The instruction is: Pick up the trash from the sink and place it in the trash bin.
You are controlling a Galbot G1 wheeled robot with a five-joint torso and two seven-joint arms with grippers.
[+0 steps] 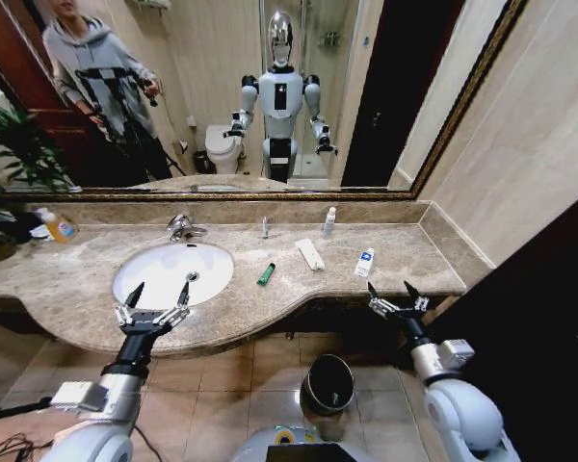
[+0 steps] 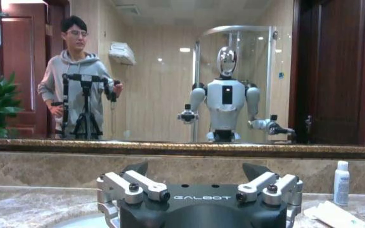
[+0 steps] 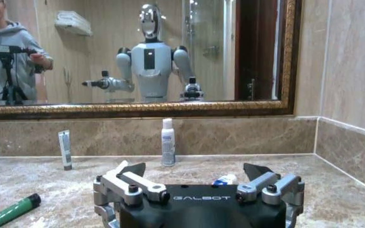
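Observation:
The white oval sink [image 1: 164,279] holds nothing. The trash lies on the marble counter to its right: a green stick [image 1: 267,273], a flat white packet [image 1: 309,254], a blue-labelled bottle [image 1: 364,262], a white bottle [image 1: 328,222] and a thin upright piece [image 1: 264,227] by the back wall. My left gripper [image 1: 159,294] hangs open over the basin's front rim. My right gripper [image 1: 395,292] is open at the counter's front right edge, facing the white bottle [image 3: 168,142] and blue-labelled bottle. On the floor between my arms stands the dark trash bin [image 1: 328,383].
A chrome faucet [image 1: 180,227] stands behind the basin. A yellow-orange bottle [image 1: 56,226] and a plant [image 1: 10,154] are at the far left. A mirror spans the back wall. A dark panel [image 1: 549,308] closes the right side.

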